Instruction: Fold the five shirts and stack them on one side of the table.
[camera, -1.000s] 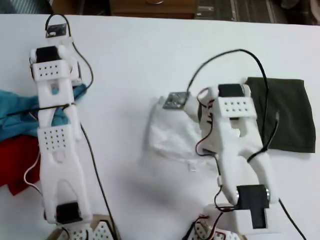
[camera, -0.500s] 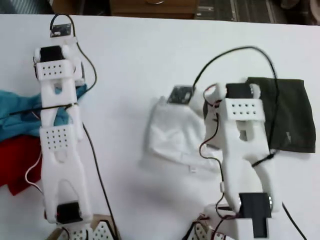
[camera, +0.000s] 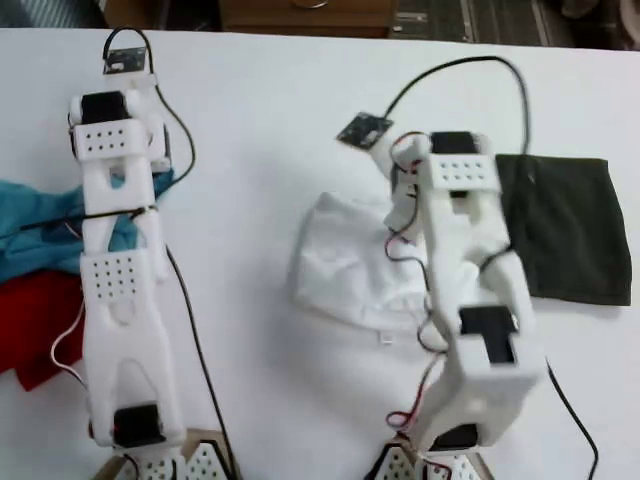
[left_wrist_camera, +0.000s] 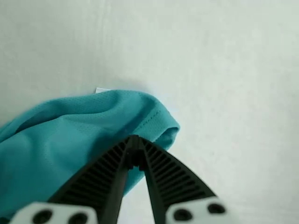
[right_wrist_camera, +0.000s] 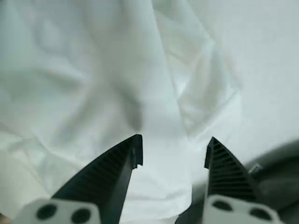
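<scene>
The white shirt (camera: pixel 340 262) lay crumpled at the middle of the counter (camera: pixel 260 100), directly beneath the right end effector (right_wrist_camera: pixel 173 151), whose jaws stood apart; the left end effector (left_wrist_camera: pixel 134 154), jaws together, sat farther off over the teal shirt (left_wrist_camera: pixel 56 140)

The left claw (left_wrist_camera: pixel 134 151) is pinched closed — the right claw (right_wrist_camera: pixel 173 149) spread wide — both aimed downward.

No legible text, number or sign found. Small tag (camera: pixel 385 338) noted at white shirt (camera: pixel 340 265) edge; no print made out.
</scene>
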